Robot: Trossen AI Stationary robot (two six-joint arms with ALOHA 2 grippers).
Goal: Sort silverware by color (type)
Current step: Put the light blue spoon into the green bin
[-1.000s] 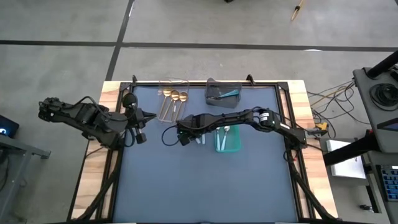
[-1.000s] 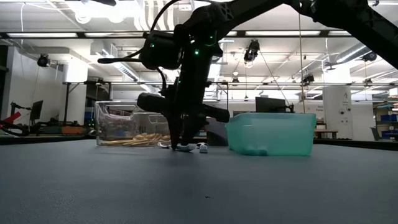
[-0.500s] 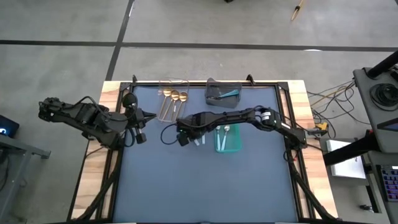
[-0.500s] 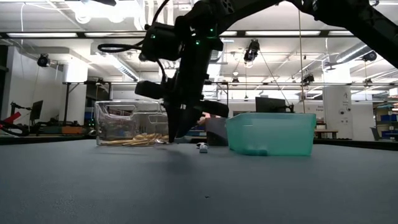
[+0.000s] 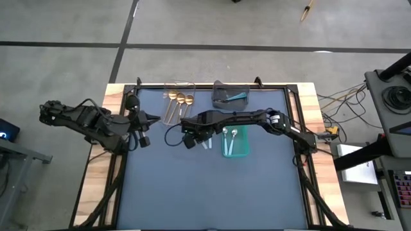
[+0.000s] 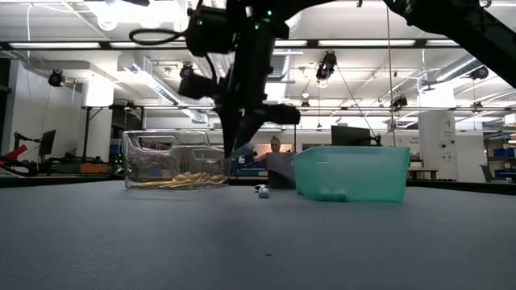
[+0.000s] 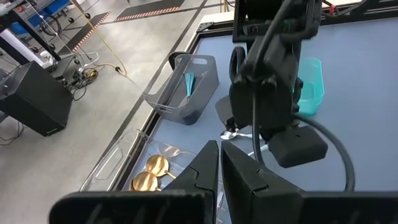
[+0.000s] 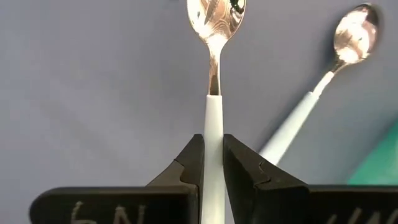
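Note:
My right gripper (image 8: 212, 163) hovers above the table's middle (image 5: 191, 133) and is shut on a spoon (image 8: 214, 74) with a silver bowl and a light-blue handle. The low view shows that gripper (image 6: 239, 150) well above the mat. A second light-blue-handled spoon (image 8: 323, 81) lies flat on the mat beside it (image 5: 207, 145). Gold spoons (image 5: 181, 98) lie in the clear bin (image 5: 171, 110). Teal-handled spoons (image 5: 235, 97) are in the grey bin (image 5: 218, 96). Two light-blue ones (image 5: 230, 133) rest in the teal bin (image 5: 236, 151). My left gripper (image 7: 219, 163) waits, shut, at the table's left (image 5: 145, 124). My right gripper pinches the spoon's light-blue handle (image 8: 212, 127) between its two fingers, which lie along the handle. The silver bowl (image 8: 216, 14) sticks out past the fingertips. The spoon is lifted clear of the mat.
The three bins stand toward the table's far side: clear on the left, grey (image 6: 278, 171) in the middle, teal (image 6: 351, 173) nearest the centre. The dark mat (image 5: 205, 192) stretches bare toward the near edge. Beyond the table, a person (image 6: 276, 146) shows far off in the low view.
My right gripper has risen from the mat with the light-blue-handled spoon, which is now lifted clear. The second such spoon has stayed on the mat.

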